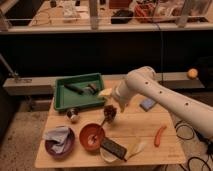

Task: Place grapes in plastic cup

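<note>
The grapes (110, 111), a small dark maroon bunch, are at the middle of the wooden table (150, 152). My gripper (111, 106) reaches down from the white arm (150, 90), which comes in from the right, and is well above the grapes. I cannot tell whether the bunch rests on the table or hangs just above it. The plastic cup (74, 115), a small bluish-grey tumbler, stands upright to the left of the grapes, just in front of the green tray, and apart from the gripper.
A green tray (65, 102) with dark items sits at the back left. In front are a purple bowl (51, 147) holding a cloth, an orange-red bowl (92, 136) and a black object (114, 148). An orange-red sausage shape (160, 135) and a blue block (147, 103) lie at the right.
</note>
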